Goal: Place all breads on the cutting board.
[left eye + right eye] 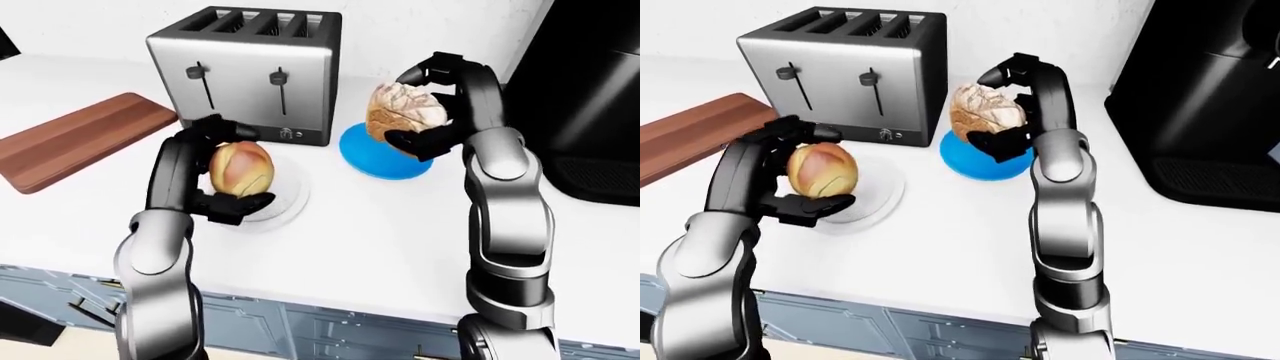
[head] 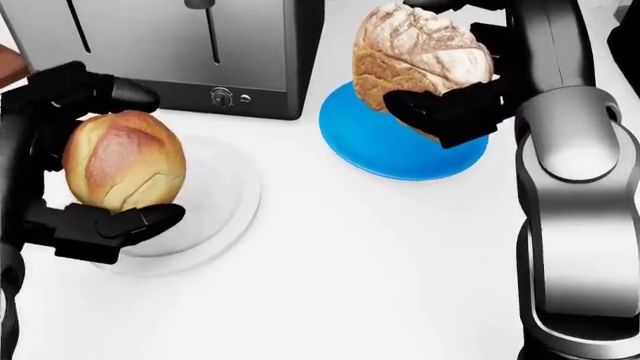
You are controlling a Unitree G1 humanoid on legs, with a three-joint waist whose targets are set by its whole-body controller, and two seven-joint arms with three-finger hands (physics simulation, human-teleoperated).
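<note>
Left hand (image 2: pixel 70 161): black three-finger hand at the left of the head view; fingers closed round the round golden bun, one finger over its top, another under its near side.
Round golden bun (image 2: pixel 122 161): held clear of the white plate, above that plate's left part.
White plate (image 2: pixel 215 206): flat on the counter, near side of the toaster, just right of the left hand; bare.
Right hand (image 2: pixel 450 75): raised at the upper right of the head view; fingers wrapped about the crusty loaf, one across its lower near face, others at its far and right sides.
Crusty loaf (image 2: pixel 420 52): large, pale brown, cracked crust; lifted off the blue plate and hanging over that plate's far part.
Blue plate (image 2: pixel 385 146): round, on the counter to the right of the toaster; nothing rests on it.
Toaster (image 1: pixel 250 71): steel, four slots, two levers and two knobs on its near face; stands far of both plates.
Cutting board (image 1: pixel 75 139): brown wood, lying flat at the far left, well apart from both breads; no bread on it.
Black appliance (image 1: pixel 1205 97): tall dark body at the far right of the counter (image 2: pixel 330 285), apart from the right arm.
</note>
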